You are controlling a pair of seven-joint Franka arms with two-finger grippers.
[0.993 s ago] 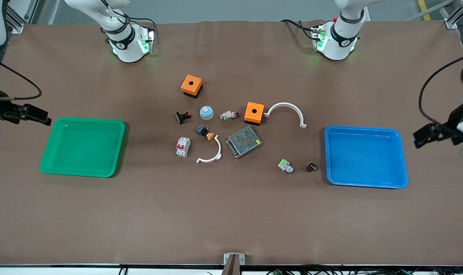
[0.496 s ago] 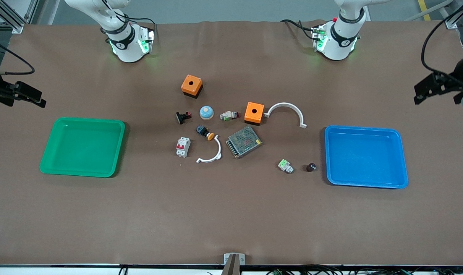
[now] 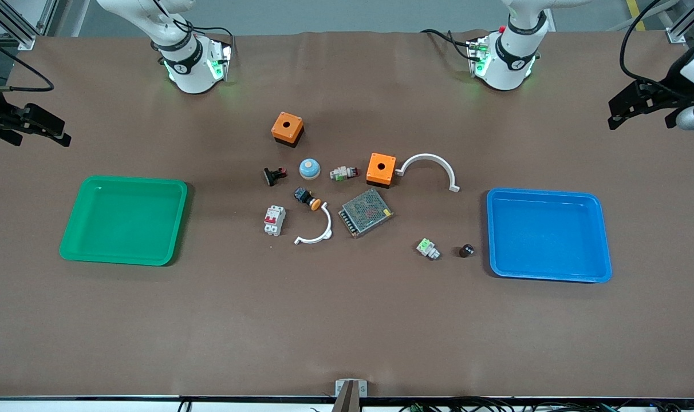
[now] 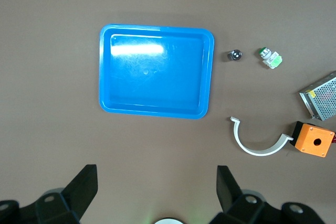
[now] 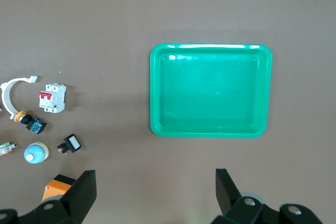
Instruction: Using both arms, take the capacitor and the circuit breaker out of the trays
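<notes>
From the front, we see both trays bare: the green tray (image 3: 123, 220) at mid-left of the frame, the blue tray (image 3: 548, 234) at mid-right. The circuit breaker (image 3: 274, 220) lies on the table near the centre, and the capacitor (image 3: 466, 250) sits just beside the blue tray's edge, so both parts look already out. The right gripper (image 3: 52, 134) hangs at the upper left edge, the left gripper (image 3: 622, 117) at the upper right, each open and empty.

In the left wrist view, the capacitor (image 4: 232, 55) looks tiny, rigid and prone to roll; we would pinch across its round sides.

In the right wrist view, the circuit breaker (image 5: 52, 98) seems a light, stiff block; its flat long sides suit a grip.
</notes>
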